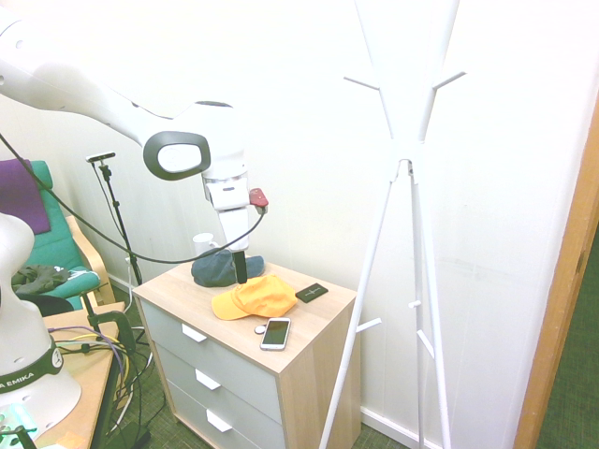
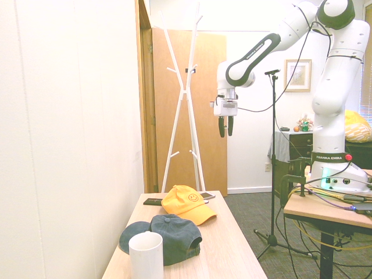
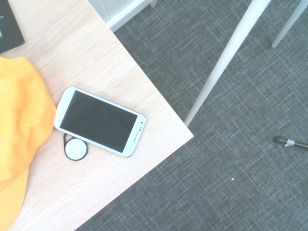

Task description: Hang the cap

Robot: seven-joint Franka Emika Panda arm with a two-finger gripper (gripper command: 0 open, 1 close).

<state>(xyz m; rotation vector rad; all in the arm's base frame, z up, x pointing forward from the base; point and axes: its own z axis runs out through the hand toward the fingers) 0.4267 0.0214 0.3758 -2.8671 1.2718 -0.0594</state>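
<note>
Cap [image 1: 255,297] beside phone [image 1: 275,333], yellow cap [image 1: 220,269]

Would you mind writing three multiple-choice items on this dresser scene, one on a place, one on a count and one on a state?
1. Where does the yellow cap lie?
A. on the dresser top
B. on a coat rack peg
C. on the floor

2. How many caps are in view?
A. one
B. two
C. three

3. What state is the tool in?
A. shut on the yellow cap
B. shut on the phone
C. open and empty

Answers:
1. A, since both exterior views show it resting on the wooden top, beside the phone.
2. B, since only the yellow cap and the dark cap lie there.
3. C, since the second exterior view shows its fingers apart in the air, well above the caps, with nothing between them.
</note>
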